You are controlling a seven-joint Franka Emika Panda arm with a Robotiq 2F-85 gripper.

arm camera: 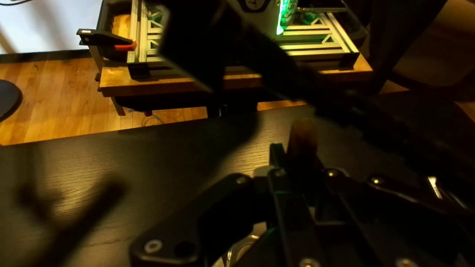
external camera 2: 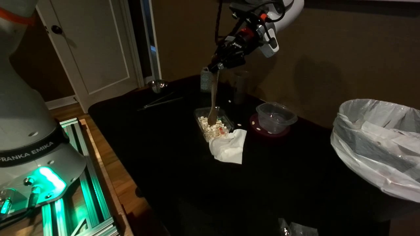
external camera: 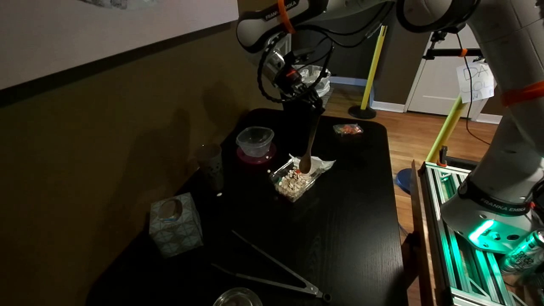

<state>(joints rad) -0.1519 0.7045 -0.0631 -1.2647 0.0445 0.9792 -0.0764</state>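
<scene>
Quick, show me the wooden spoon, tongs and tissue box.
Wooden spoon [external camera: 305,164], in an exterior view: its bowl.
Tongs [external camera: 311,289], in an exterior view: hinge end.
Tissue box [external camera: 177,234], in an exterior view: patterned side.

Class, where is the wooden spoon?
In an exterior view, the wooden spoon hangs from the jaws, left of the plastic bowl, its tip over or in the clear tray.

The claw [external camera 2: 215,68] grips a wooden spoon [external camera 2: 214,96] pointing down at pale bits [external camera 2: 206,127] in a clear container [external camera 2: 201,111].

From the tray [external camera: 293,198] on the desk [external camera: 357,216], in an exterior view, the cup [external camera: 212,168] stands at nine o'clock, the tissue box [external camera: 176,229] at eight, the tongs [external camera: 308,288] at six.
</scene>
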